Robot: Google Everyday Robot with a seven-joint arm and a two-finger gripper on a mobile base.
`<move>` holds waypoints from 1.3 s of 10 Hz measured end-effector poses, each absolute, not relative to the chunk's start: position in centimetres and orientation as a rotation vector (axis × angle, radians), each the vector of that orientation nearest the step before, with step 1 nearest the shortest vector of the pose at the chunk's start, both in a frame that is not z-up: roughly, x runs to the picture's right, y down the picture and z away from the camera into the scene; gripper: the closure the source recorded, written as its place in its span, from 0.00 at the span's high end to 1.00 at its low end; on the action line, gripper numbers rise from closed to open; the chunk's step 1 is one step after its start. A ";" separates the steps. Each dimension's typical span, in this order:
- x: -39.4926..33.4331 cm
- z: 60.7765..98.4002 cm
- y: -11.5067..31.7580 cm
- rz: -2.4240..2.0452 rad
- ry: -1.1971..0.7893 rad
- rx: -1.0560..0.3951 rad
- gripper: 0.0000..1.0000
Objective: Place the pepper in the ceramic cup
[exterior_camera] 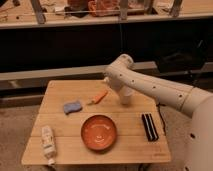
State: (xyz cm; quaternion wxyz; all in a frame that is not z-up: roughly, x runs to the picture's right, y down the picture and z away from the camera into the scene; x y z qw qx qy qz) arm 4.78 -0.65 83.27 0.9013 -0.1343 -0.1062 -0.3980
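The slim orange pepper [99, 96] lies on the wooden table [60, 125], left of the middle at the back. The small white ceramic cup [126, 96] stands upright to the right of it, its upper part hidden behind my white arm. My gripper [111, 85] hangs from the bent wrist at the back of the table, above the gap between pepper and cup and closer to the cup. It touches neither of them as far as I can see.
A large round orange bowl [99, 132] sits at the front middle. A blue sponge [73, 106] lies left of the pepper. A white tube-like bottle [48, 142] lies at the front left. A black flat object [149, 126] lies at the right.
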 end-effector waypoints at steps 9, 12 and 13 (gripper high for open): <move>1.7 87.5 -0.1 -0.885 -0.279 -0.295 0.80; 1.0 88.1 0.4 -0.850 -0.316 -0.310 0.80; 0.9 88.5 0.7 -0.835 -0.323 -0.315 0.80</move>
